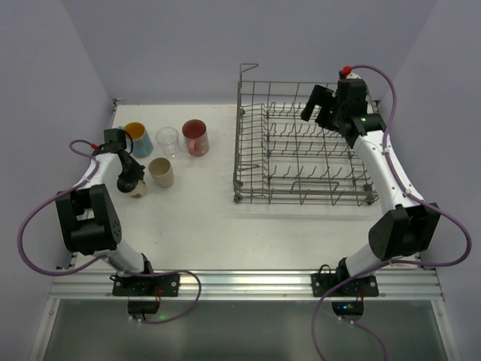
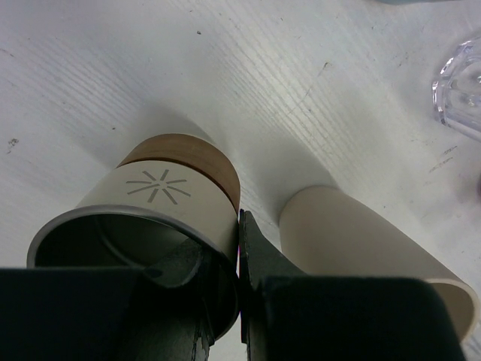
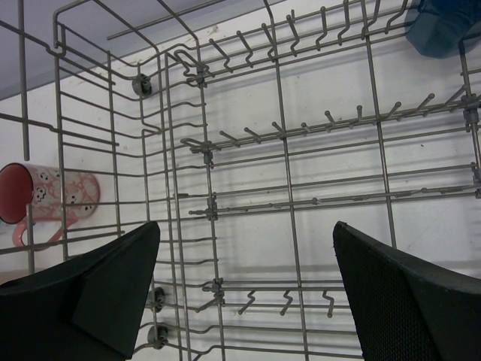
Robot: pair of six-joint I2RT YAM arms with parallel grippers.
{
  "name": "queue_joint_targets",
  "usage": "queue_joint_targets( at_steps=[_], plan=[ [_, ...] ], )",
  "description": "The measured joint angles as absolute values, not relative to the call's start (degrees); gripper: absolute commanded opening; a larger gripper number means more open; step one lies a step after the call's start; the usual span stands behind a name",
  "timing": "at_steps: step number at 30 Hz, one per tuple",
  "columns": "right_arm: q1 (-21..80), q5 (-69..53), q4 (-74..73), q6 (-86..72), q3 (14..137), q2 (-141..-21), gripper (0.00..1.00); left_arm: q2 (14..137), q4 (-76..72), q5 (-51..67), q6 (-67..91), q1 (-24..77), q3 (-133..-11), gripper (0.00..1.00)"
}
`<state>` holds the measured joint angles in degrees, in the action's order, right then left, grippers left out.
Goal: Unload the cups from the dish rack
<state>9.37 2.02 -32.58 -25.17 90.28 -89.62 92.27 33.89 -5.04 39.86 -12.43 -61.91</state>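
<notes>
beige cups (image 1: 161, 172) 2 | blue mugs (image 1: 137, 138) 2 | clear glass (image 1: 167, 141) 1 | pink-red mug (image 1: 195, 138) 1 | dish rack (image 1: 304, 199) 1

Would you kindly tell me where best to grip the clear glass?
Probably its rim, from above, one finger inside and one outside: the glass stands upright, mouth open, with the blue mug and red cup close on either side.

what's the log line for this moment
left hand: gripping banded cup by rim | right hand: open over rack | dark blue mug: in rack corner
</notes>
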Motion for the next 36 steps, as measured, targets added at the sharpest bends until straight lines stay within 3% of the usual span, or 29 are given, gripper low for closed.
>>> queue_joint_targets(
  at_steps=[11,13,14,17,21,24,33,36],
  plan=[
    [9.4,2.0,-32.6,-25.0,88.7,-89.6,0.99,93.8,31.8,-3.4,39.4,-12.8,-61.4,0.22],
    [9.4,2.0,-32.5,-25.0,88.7,-89.6,0.99,93.8,31.3,-3.0,39.2,-13.0,-60.9,0.31],
    [9.4,2.0,-32.5,-25.0,88.7,-89.6,0.99,93.9,31.1,-2.9,39.2,-13.0,-60.7,0.42],
    [9.4,2.0,-32.3,-24.9,88.4,-89.6,0.99,93.9,31.0,-2.7,39.2,-13.1,-60.1,0.61],
    [9.4,2.0,-32.2,-24.8,88.3,-89.6,0.99,93.3,31.0,-2.6,39.2,-13.2,-60.1,0.7],
    [9.4,2.0,-32.2,-24.8,88.3,-89.6,0.99,91.9,31.4,-2.5,39.2,-13.2,-60.1,0.82],
    [9.3,2.3,-32.2,-24.6,88.3,-89.6,0.99,83.7,35.5,-2.3,39.2,-13.2,-63.1,1.0],
    [9.0,3.1,-32.7,-24.3,88.8,-90.0,0.99,80.2,36.4,-2.6,39.2,-13.2,-65.6,1.0]
  ],
)
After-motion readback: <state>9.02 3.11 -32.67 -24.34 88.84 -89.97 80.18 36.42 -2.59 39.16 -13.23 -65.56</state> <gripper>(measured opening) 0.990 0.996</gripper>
